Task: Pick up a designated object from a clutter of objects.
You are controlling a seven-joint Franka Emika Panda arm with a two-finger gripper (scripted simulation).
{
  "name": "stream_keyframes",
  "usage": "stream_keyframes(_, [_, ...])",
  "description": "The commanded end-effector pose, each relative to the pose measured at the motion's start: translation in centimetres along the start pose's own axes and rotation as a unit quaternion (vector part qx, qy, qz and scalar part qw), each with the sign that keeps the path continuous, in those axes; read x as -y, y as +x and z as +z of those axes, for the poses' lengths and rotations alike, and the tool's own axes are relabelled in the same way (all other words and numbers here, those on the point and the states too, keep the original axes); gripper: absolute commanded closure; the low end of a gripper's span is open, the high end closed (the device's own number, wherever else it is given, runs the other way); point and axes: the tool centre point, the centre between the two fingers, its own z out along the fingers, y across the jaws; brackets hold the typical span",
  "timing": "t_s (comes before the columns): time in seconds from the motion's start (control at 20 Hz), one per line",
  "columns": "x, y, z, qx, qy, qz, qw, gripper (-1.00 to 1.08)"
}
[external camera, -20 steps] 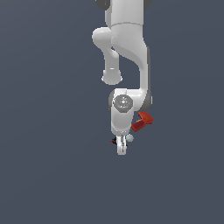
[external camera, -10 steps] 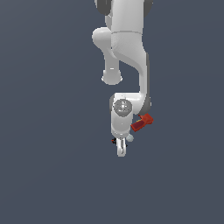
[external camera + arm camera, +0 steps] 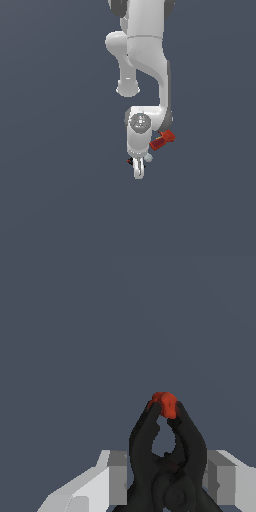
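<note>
The gripper [image 3: 165,476] stands partly open astride the black clamp [image 3: 167,456], fingers bracketing its body beside the red drill [image 3: 162,139], seemingly to close squarely on it.

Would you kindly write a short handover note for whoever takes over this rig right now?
Claw: its fingers sit on either side of the black clamp; contact cannot be confirmed from the wrist view.
Black clamp: between the fingers, its red-orange tip pointing away from the wrist.
Clutter: in the exterior view, the red drill-shaped tool and the white ball lie just beside the claw.
Done: claw lowered over the clamp.
Left: confirm the grip, then lift the clamp clear of the other items.
</note>
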Motion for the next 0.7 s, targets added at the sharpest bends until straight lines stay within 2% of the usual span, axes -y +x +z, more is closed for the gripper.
stream_keyframes(0.0, [0.1,0.1,-0.2,0.000,0.000,0.000,1.0000,1.08])
stream_keyframes(0.35, [0.6,0.8,-3.3,0.000,0.000,0.001,1.0000,1.08])
stream_keyframes(0.65, [1.4,2.1,-8.3,0.000,0.000,0.001,1.0000,1.08])
